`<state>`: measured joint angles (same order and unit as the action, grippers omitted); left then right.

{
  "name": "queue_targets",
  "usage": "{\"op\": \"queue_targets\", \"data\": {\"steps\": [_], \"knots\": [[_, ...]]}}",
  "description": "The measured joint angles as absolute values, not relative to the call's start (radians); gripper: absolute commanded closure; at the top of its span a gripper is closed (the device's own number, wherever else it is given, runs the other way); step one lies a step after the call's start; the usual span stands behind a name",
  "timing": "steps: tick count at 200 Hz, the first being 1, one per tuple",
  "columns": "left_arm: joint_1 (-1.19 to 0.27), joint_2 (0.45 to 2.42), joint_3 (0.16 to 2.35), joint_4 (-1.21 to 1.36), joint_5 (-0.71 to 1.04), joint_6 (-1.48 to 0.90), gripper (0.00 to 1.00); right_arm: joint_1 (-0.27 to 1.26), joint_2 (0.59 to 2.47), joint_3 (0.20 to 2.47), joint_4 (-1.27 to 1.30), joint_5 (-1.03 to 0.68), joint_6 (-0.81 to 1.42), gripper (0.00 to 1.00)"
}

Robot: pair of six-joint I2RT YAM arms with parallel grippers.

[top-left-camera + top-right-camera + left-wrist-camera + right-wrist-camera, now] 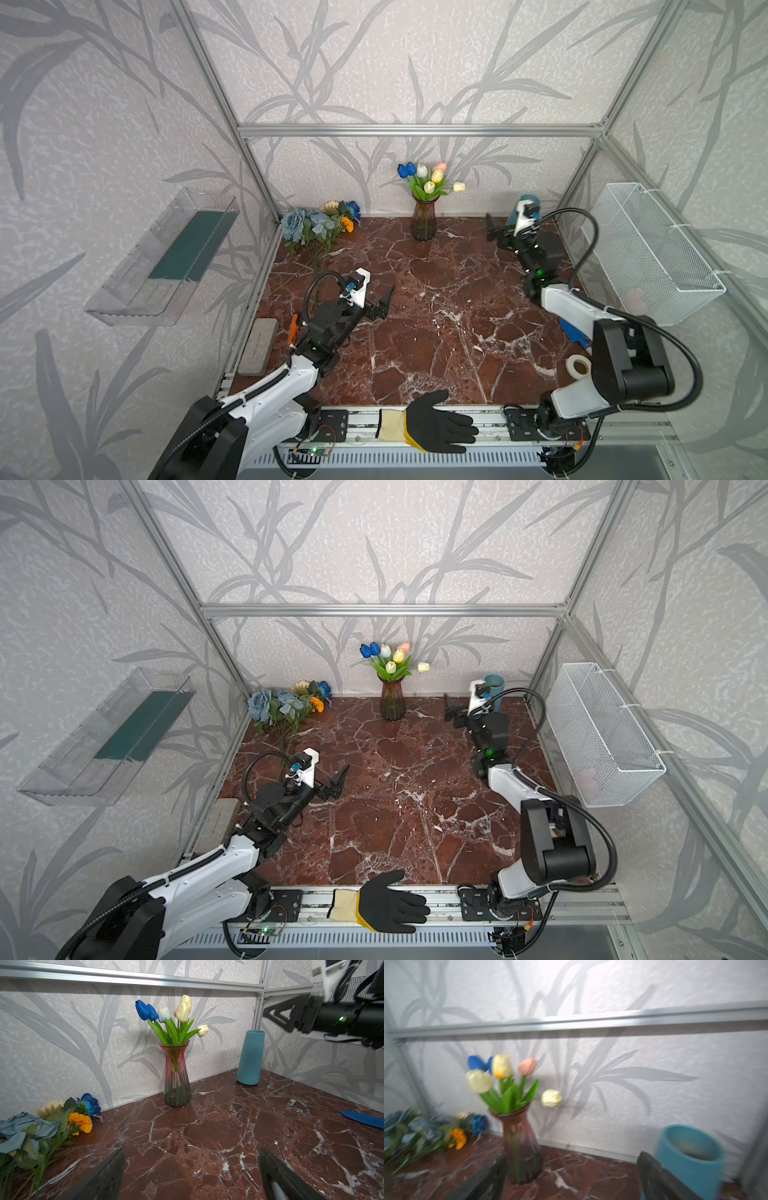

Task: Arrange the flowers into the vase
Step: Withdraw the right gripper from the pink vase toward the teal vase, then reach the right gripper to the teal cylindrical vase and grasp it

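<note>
The table (436, 324), a red-brown marbled slab, carries all task items. The loose flowers (311, 226) (dusty-blue roses, a dark-blue rose, an orange marigold, a beige daisy) lie as one bunch in the far left corner of the table. Their heads are near the back wall and their stems point toward the near edge. The vase (424, 222), ribbed reddish glass, stands upright at the middle of the back wall. A teal container (250, 1057) stands upright in the far right corner. The tulips (428, 178) (blue, white, yellow, pink, with green leaves) stand in the vase. One pale head leans out to the right.

The left claw (384, 301) hovers over the table, left of centre, with its fingers apart and nothing between them. The loose flowers lie beyond it toward the far left, not touching it. The vase stands well apart from it, farther back and to the right.

The right claw (493, 230) is raised near the far right of the table, in front of the teal container. Its fingers are spread and it is empty. The vase with the tulips stands to its left, near but clear of it. The right wrist view is blurred.
</note>
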<state>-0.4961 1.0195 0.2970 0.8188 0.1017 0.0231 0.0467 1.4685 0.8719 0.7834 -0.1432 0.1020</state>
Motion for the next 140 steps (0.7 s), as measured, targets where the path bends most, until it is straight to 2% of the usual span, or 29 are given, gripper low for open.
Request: {"op": "queue_targets", "data": {"steps": [37,77,105,140], "knots": [[-0.495,1.106,0.342,0.854,0.102,0.023,0.00,-0.167,1.407,0.989,0.472,-0.176,0.139,0.01],[-0.495,1.162,0.377,0.871,0.106,0.023,0.01,-0.254,1.586,1.105,0.280,-0.242,0.118,0.01],[-0.495,1.183,0.378,0.875,0.107,0.023,0.00,-0.253,1.704,1.147,0.281,-0.284,0.086,0.01],[-0.495,1.186,0.390,0.870,0.110,0.023,0.01,-0.248,1.818,1.154,0.427,-0.336,0.072,0.01]]}}
